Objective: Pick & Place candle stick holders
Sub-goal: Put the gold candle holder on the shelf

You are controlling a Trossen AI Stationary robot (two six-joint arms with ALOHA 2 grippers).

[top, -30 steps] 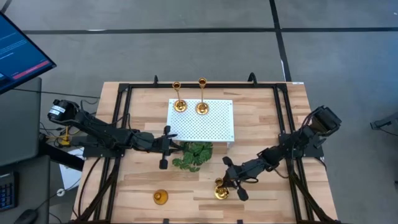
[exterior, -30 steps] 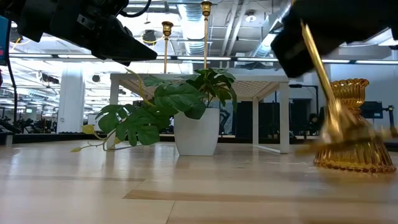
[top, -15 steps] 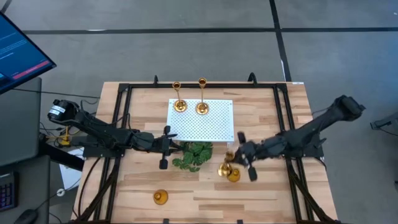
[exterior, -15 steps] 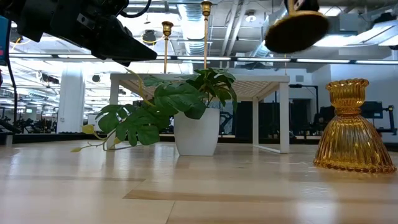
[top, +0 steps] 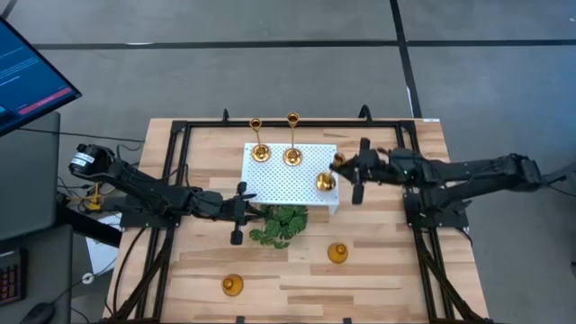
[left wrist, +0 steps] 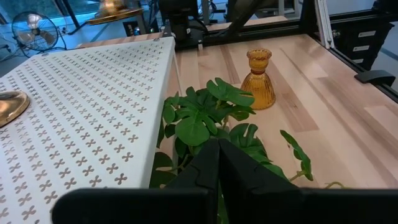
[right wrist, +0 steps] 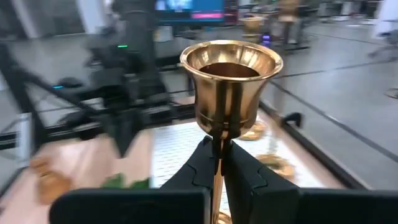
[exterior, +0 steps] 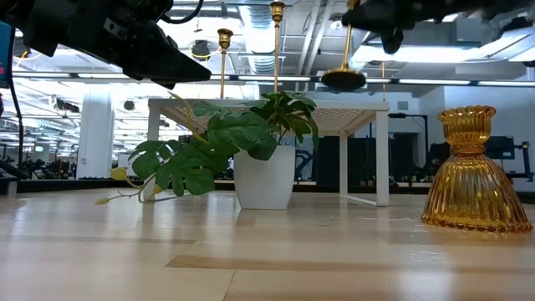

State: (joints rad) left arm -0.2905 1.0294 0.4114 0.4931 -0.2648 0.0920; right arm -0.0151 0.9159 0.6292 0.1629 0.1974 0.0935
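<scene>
Right arm reaches in from the table's right edge, stretched almost level toward the white perforated platform (top: 290,173). Right gripper (top: 351,167) sits at the platform's right edge; its fingers pinch the thin stem of a tall candle stick holder (right wrist: 231,84), cup top upright just above the fingertips in the right wrist view. In the low view its round base (exterior: 343,80) hangs in the air, above the platform top.

Left arm lies low from the left side. Left gripper (top: 238,203) is at the platform's front-left corner, just beside the green plant (top: 279,224), fingers pressed together, empty.

Two more tall holders stand on the platform's back edge: one (top: 259,140) left, one (top: 292,142) at the middle. A short amber holder (top: 337,253) stands on the wood in front of the platform, right of the plant; another short amber holder (top: 233,285) sits near the front edge, well apart.

Surface: light wooden table (top: 387,270) with a black frame. Grey floor around; monitor (top: 27,72) at left. Low view shows an open hall with ceiling lights.
</scene>
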